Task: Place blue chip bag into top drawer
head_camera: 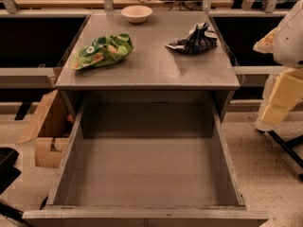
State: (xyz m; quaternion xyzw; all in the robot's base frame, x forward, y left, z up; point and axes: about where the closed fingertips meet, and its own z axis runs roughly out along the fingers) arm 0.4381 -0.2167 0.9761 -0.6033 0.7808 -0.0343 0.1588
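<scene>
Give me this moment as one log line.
blue chip bag: on cabinet top, right side | top drawer: open, bag not inside | gripper: far right, away from bag

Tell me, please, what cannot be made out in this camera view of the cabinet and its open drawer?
- Claw: right of the cabinet, partly cut off by the picture's right edge.
- Blue chip bag: on the cabinet top; its print is too small to read.
- Top drawer: open; its front face runs off the bottom edge.
- Cardboard box: left of the drawer; contents mostly hidden by its flap and the drawer wall.
</scene>
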